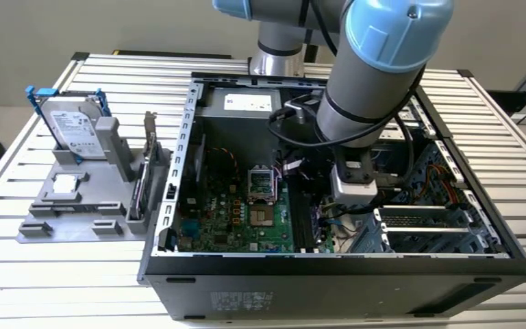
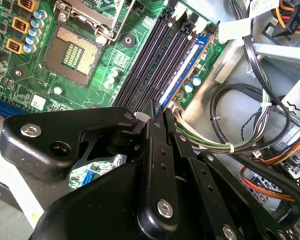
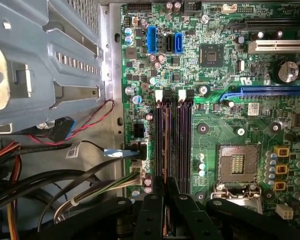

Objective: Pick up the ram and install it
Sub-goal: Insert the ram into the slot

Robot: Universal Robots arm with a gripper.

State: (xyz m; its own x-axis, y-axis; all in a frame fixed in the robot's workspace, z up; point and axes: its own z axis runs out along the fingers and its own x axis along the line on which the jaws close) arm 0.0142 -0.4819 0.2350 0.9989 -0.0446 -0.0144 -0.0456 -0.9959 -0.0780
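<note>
Claw (image 2: 159,113) pinching ram (image 2: 188,64) | ram stands along motherboard (image 2: 20,75) edge | cables (image 2: 210,144) just beside

A slatted metal table (image 1: 44,274) is seen across the frame. An open computer case (image 1: 336,288) is set at its centre, and a grey holder (image 1: 76,218) is placed at centre left.

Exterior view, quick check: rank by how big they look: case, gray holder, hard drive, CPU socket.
1. case
2. gray holder
3. hard drive
4. CPU socket
The differences are plain, so nearness to the camera does not put the order in doubt.
</note>
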